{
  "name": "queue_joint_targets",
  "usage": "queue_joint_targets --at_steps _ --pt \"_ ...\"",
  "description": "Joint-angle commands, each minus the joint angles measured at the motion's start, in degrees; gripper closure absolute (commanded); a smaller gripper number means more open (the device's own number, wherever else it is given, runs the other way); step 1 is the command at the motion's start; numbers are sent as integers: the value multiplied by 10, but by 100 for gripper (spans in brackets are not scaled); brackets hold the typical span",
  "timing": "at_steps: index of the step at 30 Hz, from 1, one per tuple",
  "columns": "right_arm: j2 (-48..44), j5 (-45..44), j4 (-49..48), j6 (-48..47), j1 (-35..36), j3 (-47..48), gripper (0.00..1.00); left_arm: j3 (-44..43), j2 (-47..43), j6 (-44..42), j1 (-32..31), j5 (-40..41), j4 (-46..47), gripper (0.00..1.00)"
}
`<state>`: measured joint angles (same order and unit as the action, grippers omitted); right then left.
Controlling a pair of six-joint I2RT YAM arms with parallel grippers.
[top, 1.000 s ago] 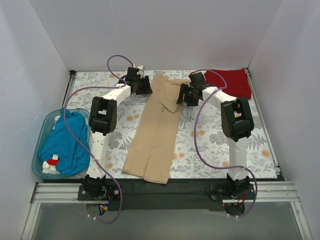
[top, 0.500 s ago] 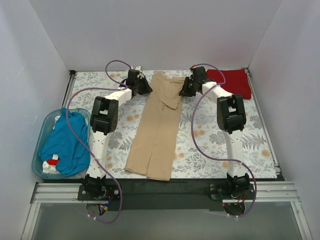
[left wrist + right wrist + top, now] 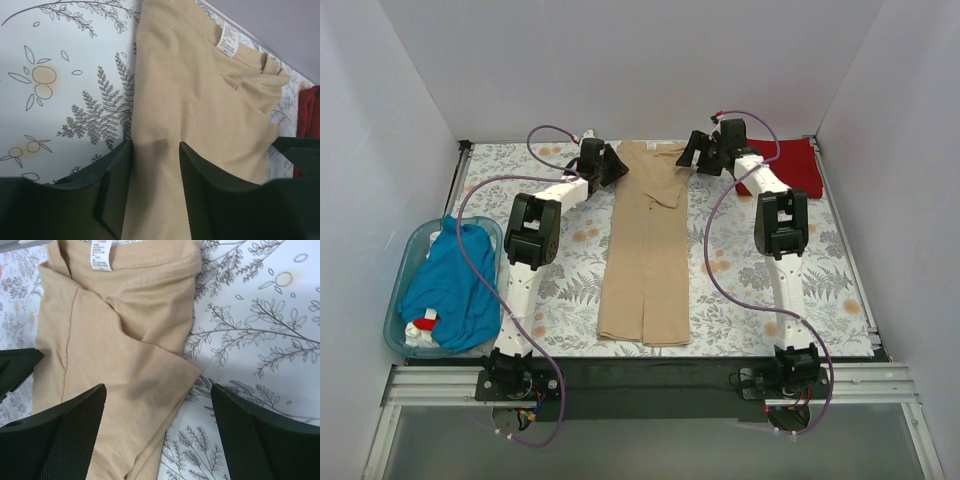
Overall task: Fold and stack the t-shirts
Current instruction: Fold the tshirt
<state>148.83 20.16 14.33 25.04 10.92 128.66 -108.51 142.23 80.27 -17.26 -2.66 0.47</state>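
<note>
The tan t-shirt [image 3: 645,250] lay flat down the middle of the top view, folded lengthwise into a long narrow strip, its collar at the upper end and its hem at the lower end near my bases; a white label [image 3: 101,254] showed inside the collar, and one sleeve lay folded across the upper right of the strip. My left gripper [image 3: 612,165] sat at the strip's upper left edge, fingers [image 3: 115,190] a narrow gap apart with tan cloth between them, and I could not tell whether they pinched it. My right gripper [image 3: 698,152] hung just beside the collar's right side, jaws spread wide and holding nothing. The dark red t-shirt [image 3: 785,165] lay folded in the upper right corner, partly under my right arm. The teal t-shirt [image 3: 450,285] was heaped in the light blue tub [image 3: 418,235] at the left edge. The floral tablecloth [image 3: 760,270] lay beneath the tan and red shirts
</note>
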Motion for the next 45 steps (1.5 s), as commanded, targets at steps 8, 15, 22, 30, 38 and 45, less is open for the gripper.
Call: queue_joint_targets --at_steps 8,15,22,30,38,45 --pt "-256 -33 15 -17 4 -317 14 104 -208 -56 18 59 -74 55" --pt "-515 -65 -46 -13 70 -693 29 408 -451 32 -42 111 -234 71" --pt "-740 -77 -57 40 154 -928 36 642 -663 131 -165 109 -309 85" --pt "-838 -124 -37 79 241 -972 42 696 -734 145 -224 125 -346 96" --pt "-819 -139 -41 92 268 -966 45 706 -742 123 -246 85 -283 100" --pt "-807 -140 -54 97 279 -978 46 751 -720 201 -277 100 -342 100"
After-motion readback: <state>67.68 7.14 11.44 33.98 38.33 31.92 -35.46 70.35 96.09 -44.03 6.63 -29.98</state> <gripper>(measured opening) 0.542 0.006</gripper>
